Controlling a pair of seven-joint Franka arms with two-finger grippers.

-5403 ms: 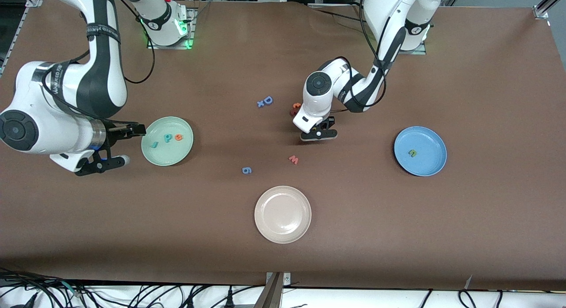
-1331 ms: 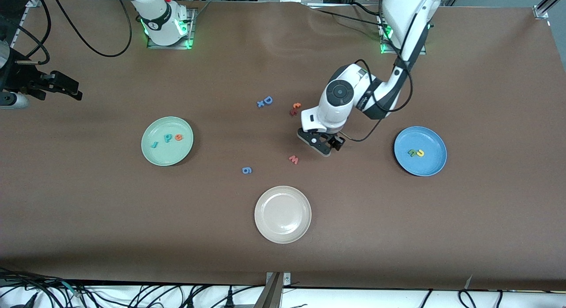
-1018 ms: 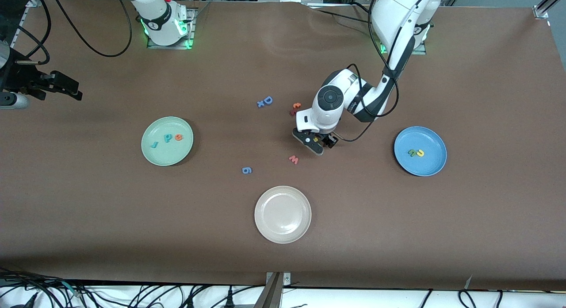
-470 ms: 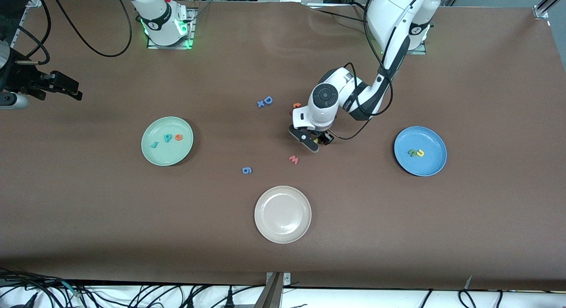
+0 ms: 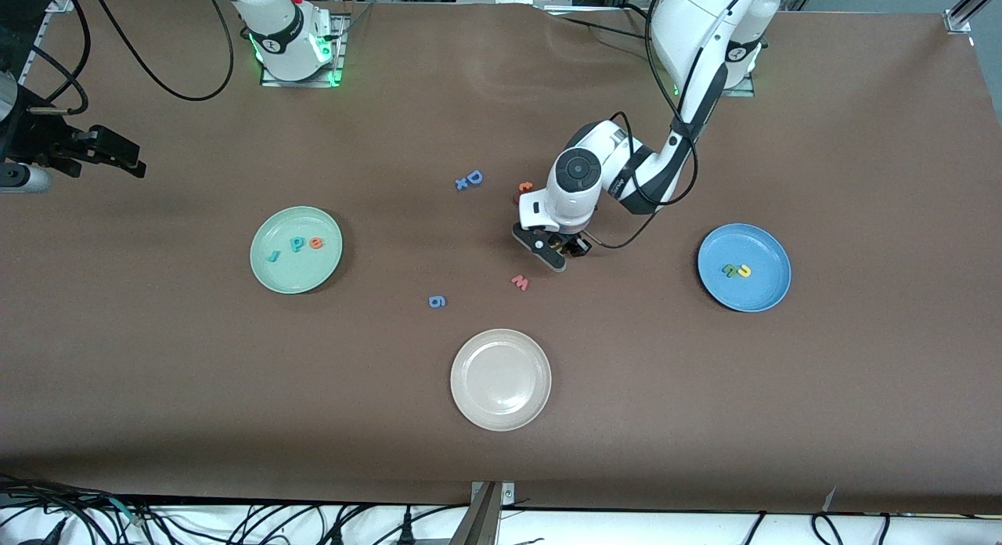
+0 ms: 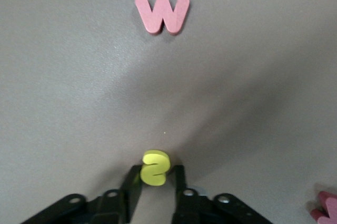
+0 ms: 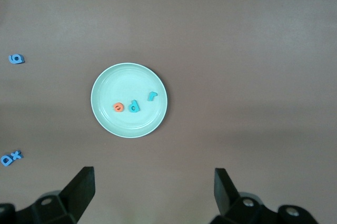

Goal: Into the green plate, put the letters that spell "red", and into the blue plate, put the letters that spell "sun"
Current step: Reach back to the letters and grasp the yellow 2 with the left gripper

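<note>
While my left gripper (image 6: 154, 174) pinches the yellow letter (image 6: 155, 167) on the table near the middle of the frame, I see the red w (image 5: 520, 282) just below it. My right gripper (image 7: 152, 187) waits wide open, high over the table, to the back left of the green plate (image 5: 270, 275), holding nothing.

Left gripper (image 5: 557, 251) low, right gripper (image 7: 152, 190) wide
</note>
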